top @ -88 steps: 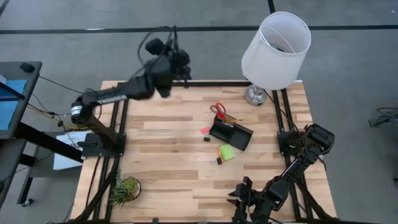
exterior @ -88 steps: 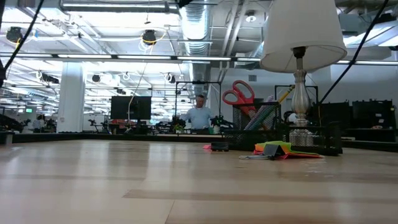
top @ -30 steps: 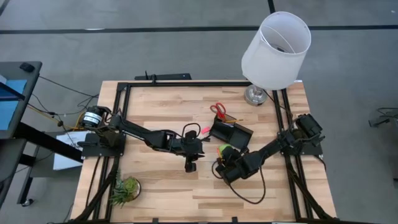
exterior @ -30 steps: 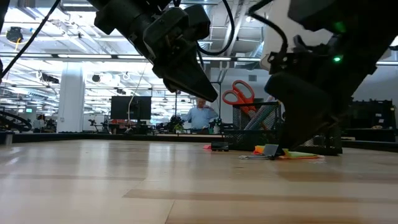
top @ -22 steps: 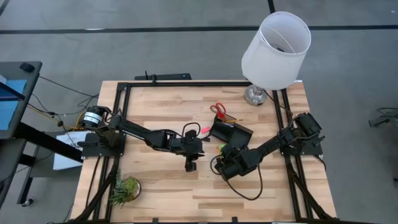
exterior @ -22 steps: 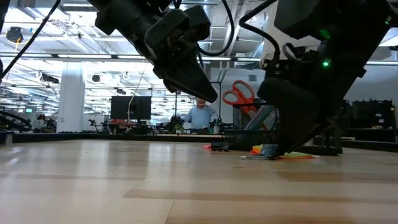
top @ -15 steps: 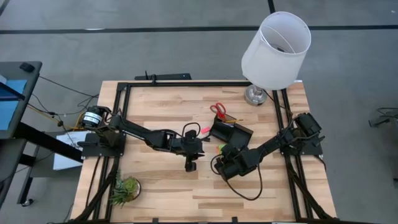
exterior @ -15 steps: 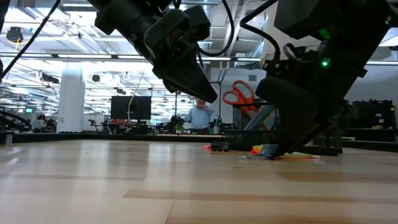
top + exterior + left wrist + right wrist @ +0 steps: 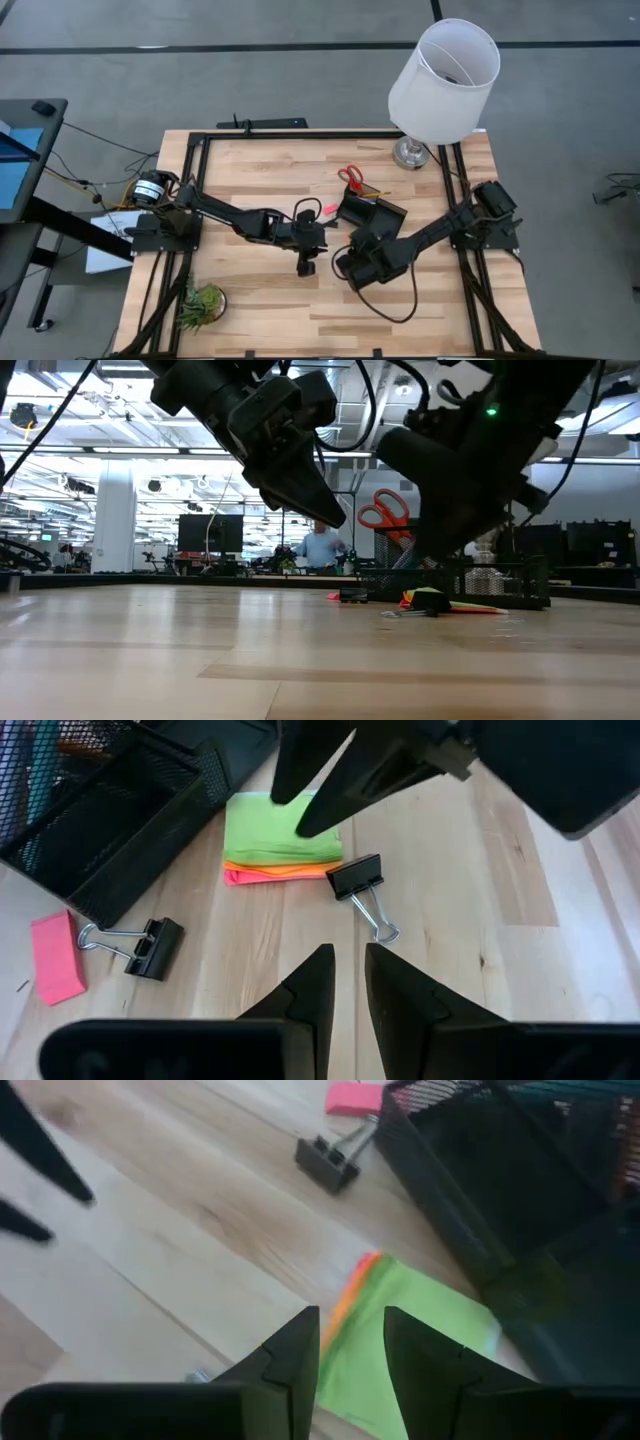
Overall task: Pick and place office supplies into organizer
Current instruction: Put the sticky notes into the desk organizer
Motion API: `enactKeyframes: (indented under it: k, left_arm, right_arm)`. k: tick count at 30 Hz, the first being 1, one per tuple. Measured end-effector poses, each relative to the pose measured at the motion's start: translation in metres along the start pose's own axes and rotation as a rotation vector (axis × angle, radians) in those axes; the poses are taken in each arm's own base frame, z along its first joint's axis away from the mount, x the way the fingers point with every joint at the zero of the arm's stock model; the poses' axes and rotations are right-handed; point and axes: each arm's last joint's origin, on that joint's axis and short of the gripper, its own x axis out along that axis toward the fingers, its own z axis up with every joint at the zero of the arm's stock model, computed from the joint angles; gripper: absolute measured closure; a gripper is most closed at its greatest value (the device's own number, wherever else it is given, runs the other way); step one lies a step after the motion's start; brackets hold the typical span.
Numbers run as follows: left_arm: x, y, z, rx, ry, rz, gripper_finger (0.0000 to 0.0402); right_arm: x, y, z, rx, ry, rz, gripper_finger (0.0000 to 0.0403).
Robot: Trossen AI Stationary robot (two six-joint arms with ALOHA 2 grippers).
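- The left gripper (image 9: 306, 262) hangs over the middle of the table (image 9: 250, 300), just left of the clutter, with its fingers (image 9: 312, 982) a narrow slit apart and nothing between them; it looks to be waiting.
- A little right of it and farther off, a pink eraser (image 9: 55, 957) and a black binder clip (image 9: 150, 946) lie on the wood just left of the organizer (image 9: 372, 215), not yet put away.
- Nearer than those, a second binder clip (image 9: 357, 880) lies touching the near edge of the sticky-note pad (image 9: 282, 838), lime green on top with orange and pink below.
- The right gripper (image 9: 350, 1342) hovers over that pad, angled down at it, jaws partly spread and empty, so I judge the step in hand is the pick of the pad.
- Next, I think, it must drop lower, straddle the pad's edge and close, without nudging the clip or the mesh wall beside it.
- The organizer stands just right of and beyond the pad, with red-handled scissors (image 9: 350, 177) already upright in its tall back section.
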Motion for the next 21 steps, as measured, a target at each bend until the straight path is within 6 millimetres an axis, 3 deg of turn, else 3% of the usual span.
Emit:
enactKeyframes:
  k: [8, 21]
  left_arm:
    - [-0.001, -0.009, -0.002, 0.017, 0.002, -0.02, 0.0351]
    - [-0.002, -0.013, -0.003, 0.029, 0.003, -0.029, 0.0351]
  right_arm:
    - [0.011, 0.001, 0.006, 0.105, -0.011, 0.047, 0.0294]
    - [0.009, 0.001, 0.002, 0.094, 0.009, 0.051, 0.0294]
